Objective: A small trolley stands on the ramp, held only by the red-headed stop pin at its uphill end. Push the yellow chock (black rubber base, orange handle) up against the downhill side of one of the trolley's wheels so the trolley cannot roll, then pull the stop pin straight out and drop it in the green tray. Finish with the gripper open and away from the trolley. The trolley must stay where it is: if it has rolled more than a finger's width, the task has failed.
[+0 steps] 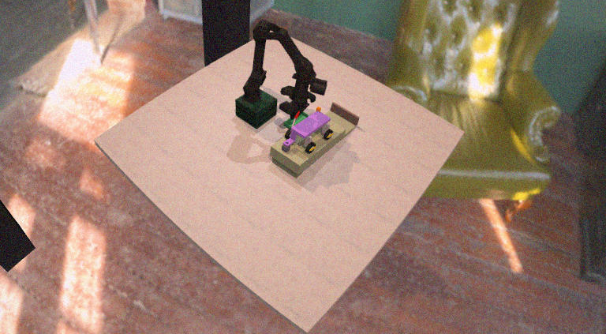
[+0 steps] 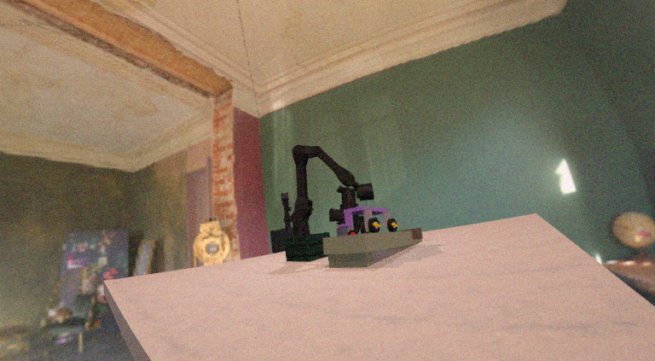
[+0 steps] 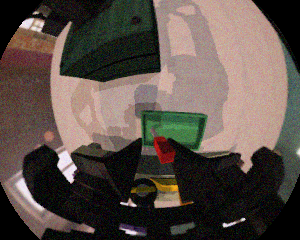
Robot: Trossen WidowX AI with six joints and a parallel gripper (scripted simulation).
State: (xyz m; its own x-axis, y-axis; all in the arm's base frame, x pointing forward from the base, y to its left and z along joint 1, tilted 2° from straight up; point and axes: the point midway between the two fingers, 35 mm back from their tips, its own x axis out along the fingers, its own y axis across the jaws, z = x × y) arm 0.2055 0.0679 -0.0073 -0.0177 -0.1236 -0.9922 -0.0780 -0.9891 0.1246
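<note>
My gripper (image 1: 293, 114) (image 3: 154, 140) is partly open low over the green tray (image 1: 289, 123) (image 3: 182, 131). The stop pin (image 1: 297, 115) (image 3: 164, 150) stands tilted and loose between the fingers, its red head by one finger and its pale shaft reaching down into the tray. The purple trolley (image 1: 311, 123) (image 2: 369, 210) stands on the ramp (image 1: 344, 123) (image 2: 347, 246). The yellow chock (image 3: 167, 186) lies beside a far-side wheel (image 3: 143, 192), on its downhill side and apparently touching. Its orange handle (image 1: 318, 109) shows behind the trolley. Its base is mostly hidden.
The ramp has a brown end board (image 1: 345, 113) at its low end. The dark green arm base (image 1: 256, 109) (image 2: 304, 247) (image 3: 115, 45) stands across the tray from the ramp. The trolley and ramp are close beside the fingers.
</note>
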